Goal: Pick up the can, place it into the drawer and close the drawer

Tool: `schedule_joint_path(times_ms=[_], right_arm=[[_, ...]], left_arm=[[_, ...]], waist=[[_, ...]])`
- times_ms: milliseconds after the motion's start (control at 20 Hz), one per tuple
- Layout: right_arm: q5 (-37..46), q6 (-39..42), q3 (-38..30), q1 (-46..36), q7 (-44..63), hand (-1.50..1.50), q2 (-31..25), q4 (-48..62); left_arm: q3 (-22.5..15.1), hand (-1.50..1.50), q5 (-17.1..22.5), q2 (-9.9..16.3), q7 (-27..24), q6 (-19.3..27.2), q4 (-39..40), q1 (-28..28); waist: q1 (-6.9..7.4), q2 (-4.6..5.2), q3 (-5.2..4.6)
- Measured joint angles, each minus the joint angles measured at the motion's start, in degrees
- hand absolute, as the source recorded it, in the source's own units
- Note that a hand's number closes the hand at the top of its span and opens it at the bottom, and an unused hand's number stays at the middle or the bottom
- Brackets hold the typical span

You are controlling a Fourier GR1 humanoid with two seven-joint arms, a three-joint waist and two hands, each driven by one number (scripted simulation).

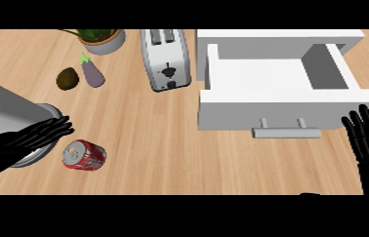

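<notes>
Currently, red metal can (84,155) stands upright on desk at lower left, just right of left hand (32,136), whose spread fingers hold nothing.

Wooden counter (166,148): can (84,155), toaster (166,58), drawer (277,87).

Bright, even light is falling across the pale wooden bench (166,148), leaving no glare on its grain and hardly any cast shadow beside the things standing on it. The open white box-shaped drawer (277,85) is showing grey shading on its inner side walls while its floor is staying bright. The shiny red metal can (84,155) is catching small pale highlights on its top.
</notes>
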Motion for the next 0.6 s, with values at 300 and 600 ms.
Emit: schedule_joint_path(times_ms=[300,600], right_arm=[[-0.22,0.85,-0.56,0.53,-1.38,-1.5,0.44,0.73],[0.6,0.71,0.12,-0.63,-1.11,-1.5,0.88,1.37]], left_arm=[[2.24,-1.5,-10.41,-3.37,-4.17,-0.58,4.08,-1.08],[2.99,-1.5,-19.09,-3.81,-9.65,0.86,10.03,-3.95]], waist=[[-0.08,0.04,-0.05],[-0.35,0.14,-0.12]])
